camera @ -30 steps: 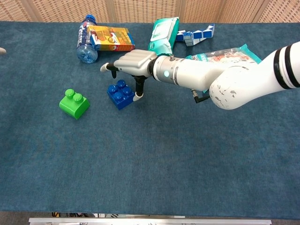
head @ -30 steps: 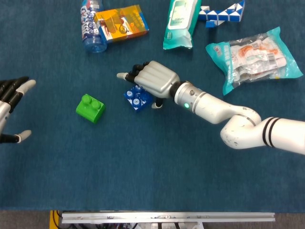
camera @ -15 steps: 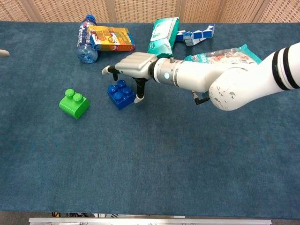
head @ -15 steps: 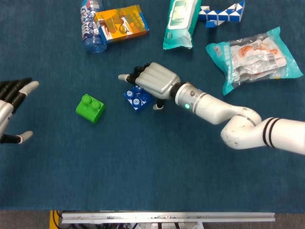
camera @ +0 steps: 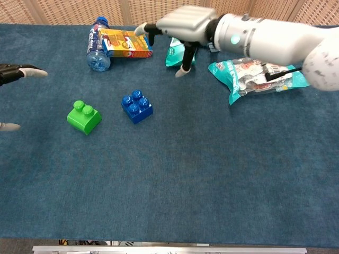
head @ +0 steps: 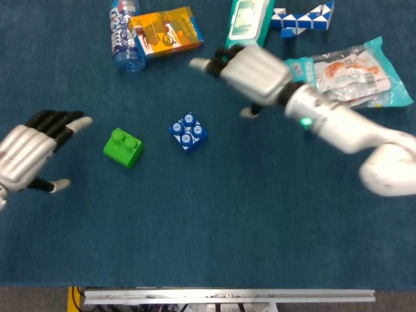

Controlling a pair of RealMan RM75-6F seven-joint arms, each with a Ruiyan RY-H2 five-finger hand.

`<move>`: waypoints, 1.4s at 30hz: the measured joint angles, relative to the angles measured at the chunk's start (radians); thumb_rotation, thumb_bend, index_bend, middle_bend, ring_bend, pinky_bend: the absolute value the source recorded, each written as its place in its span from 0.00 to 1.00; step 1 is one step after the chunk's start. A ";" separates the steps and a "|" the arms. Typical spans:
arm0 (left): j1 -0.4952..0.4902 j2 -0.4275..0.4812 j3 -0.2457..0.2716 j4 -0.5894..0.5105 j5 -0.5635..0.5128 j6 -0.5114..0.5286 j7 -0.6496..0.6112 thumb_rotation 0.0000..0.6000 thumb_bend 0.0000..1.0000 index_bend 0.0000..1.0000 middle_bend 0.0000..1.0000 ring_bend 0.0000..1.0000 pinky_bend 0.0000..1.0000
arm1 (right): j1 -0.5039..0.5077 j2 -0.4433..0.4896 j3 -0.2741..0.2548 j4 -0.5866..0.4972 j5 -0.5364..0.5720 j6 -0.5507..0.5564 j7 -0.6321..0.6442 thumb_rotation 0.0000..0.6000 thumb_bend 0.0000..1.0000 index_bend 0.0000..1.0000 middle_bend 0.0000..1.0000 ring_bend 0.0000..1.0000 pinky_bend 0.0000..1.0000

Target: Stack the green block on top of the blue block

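Note:
The green block [head: 123, 147] [camera: 84, 117] lies on the blue cloth left of the blue block [head: 188, 132] [camera: 136, 106], with a gap between them. My right hand [head: 250, 71] [camera: 181, 27] hovers raised, up and to the right of the blue block, fingers spread and holding nothing. My left hand [head: 32, 158] [camera: 18, 74] comes in from the left edge, fingers apart and empty, a short way left of the green block.
Along the far side lie a plastic bottle [head: 122, 36], an orange box [head: 166, 31], a teal wipes pack [head: 246, 18], a blue-white snake puzzle [head: 305, 15] and a teal snack bag [head: 351, 73]. A metal rail [head: 227, 296] marks the near table edge.
My right hand has left the blue block, lifting up and right away from it. My left hand has moved in to the right, toward the green block. Neither block has moved.

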 measured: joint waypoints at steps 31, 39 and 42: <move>-0.258 -0.167 -0.024 0.125 -0.101 -0.344 0.205 1.00 0.17 0.09 0.09 0.10 0.10 | -0.261 0.428 -0.049 -0.295 -0.074 0.206 0.026 1.00 0.01 0.04 0.25 0.16 0.27; -0.265 -0.192 -0.043 0.123 -0.220 -0.394 0.304 1.00 0.17 0.13 0.09 0.09 0.10 | -0.299 0.448 -0.056 -0.290 -0.114 0.224 0.073 1.00 0.01 0.04 0.25 0.16 0.27; -0.263 -0.185 -0.052 0.111 -0.272 -0.404 0.354 1.00 0.17 0.15 0.09 0.09 0.10 | -0.308 0.454 -0.056 -0.289 -0.125 0.225 0.084 1.00 0.01 0.04 0.25 0.16 0.27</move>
